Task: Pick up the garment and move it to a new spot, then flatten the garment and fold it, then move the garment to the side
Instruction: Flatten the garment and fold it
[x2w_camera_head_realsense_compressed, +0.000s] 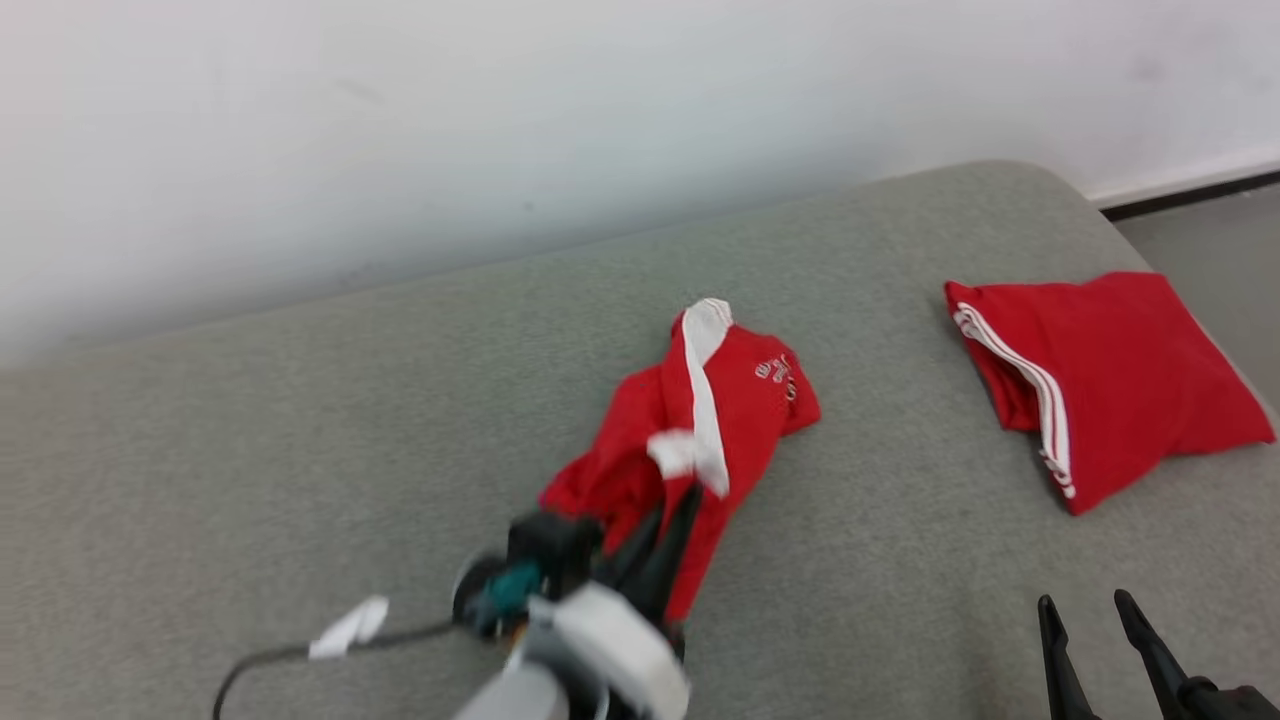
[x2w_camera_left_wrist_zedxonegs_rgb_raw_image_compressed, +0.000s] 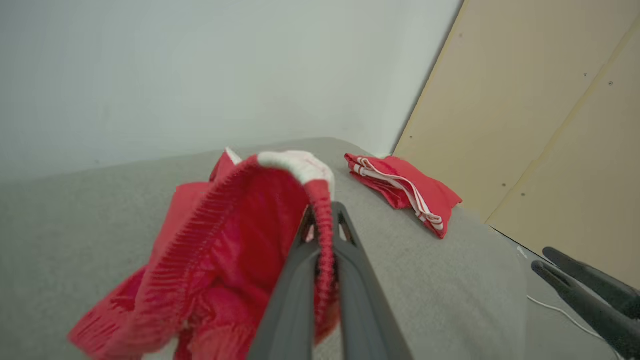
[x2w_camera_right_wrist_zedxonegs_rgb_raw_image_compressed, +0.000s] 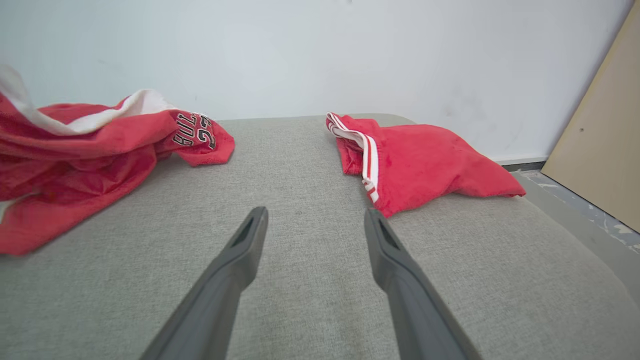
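A crumpled red garment (x2w_camera_head_realsense_compressed: 735, 405) with white trim and lettering lies mid-table, one end lifted. My left gripper (x2w_camera_head_realsense_compressed: 672, 500) is shut on its ribbed red edge, and the cloth (x2w_camera_left_wrist_zedxonegs_rgb_raw_image_compressed: 235, 235) drapes over the fingers (x2w_camera_left_wrist_zedxonegs_rgb_raw_image_compressed: 350, 260) in the left wrist view. The same garment (x2w_camera_right_wrist_zedxonegs_rgb_raw_image_compressed: 85, 150) shows at the left of the right wrist view. My right gripper (x2w_camera_head_realsense_compressed: 1085, 610) hangs open at the lower right above bare table, its fingers (x2w_camera_right_wrist_zedxonegs_rgb_raw_image_compressed: 240, 245) wide apart with nothing between them.
A folded red garment (x2w_camera_head_realsense_compressed: 1110, 370) with white stripes lies at the right end of the grey fabric table (x2w_camera_head_realsense_compressed: 300, 450), close to its rounded edge. A white wall runs behind. A tan board (x2w_camera_left_wrist_zedxonegs_rgb_raw_image_compressed: 540, 110) leans at the right. A cable (x2w_camera_head_realsense_compressed: 300, 650) trails by my left arm.
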